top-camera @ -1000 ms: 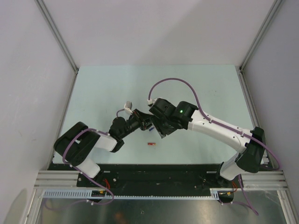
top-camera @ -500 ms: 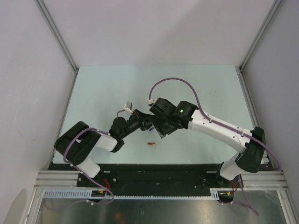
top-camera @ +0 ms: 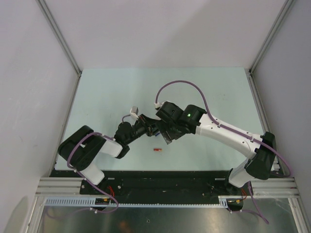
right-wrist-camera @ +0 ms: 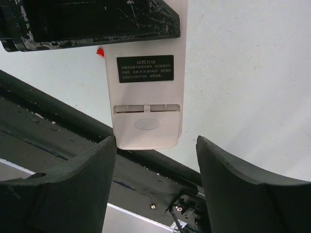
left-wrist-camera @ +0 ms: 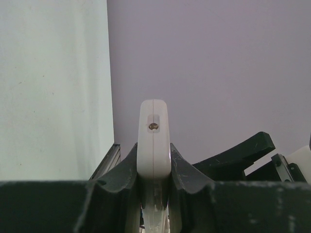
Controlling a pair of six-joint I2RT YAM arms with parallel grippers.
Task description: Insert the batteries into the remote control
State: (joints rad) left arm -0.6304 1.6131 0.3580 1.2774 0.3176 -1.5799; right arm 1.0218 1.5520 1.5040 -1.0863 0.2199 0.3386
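The remote control (left-wrist-camera: pixel 153 116) is a slim white bar, and my left gripper (left-wrist-camera: pixel 153 151) is shut on its front and back faces, holding it above the table. In the right wrist view its plain white back (right-wrist-camera: pixel 146 97) faces the camera, with a black label and a partly open battery cover (right-wrist-camera: pixel 146 124). My right gripper (right-wrist-camera: pixel 155 145) is open just short of the remote's cover end, one finger on each side, touching nothing. From above, the left gripper (top-camera: pixel 148 127) and right gripper (top-camera: pixel 165 134) meet mid-table and hide the remote. One red battery (top-camera: pixel 156 150) lies on the table in front of them.
The pale green table (top-camera: pixel 107 97) is walled on the left, far and right sides. A black rail (top-camera: pixel 160 177) runs along its near edge, where both arm bases stand. The right arm's purple cable (top-camera: pixel 182 85) arches over the middle.
The right gripper's jaws have spread wider around the remote's end. The left gripper keeps its hold, and both arms have barely shifted.
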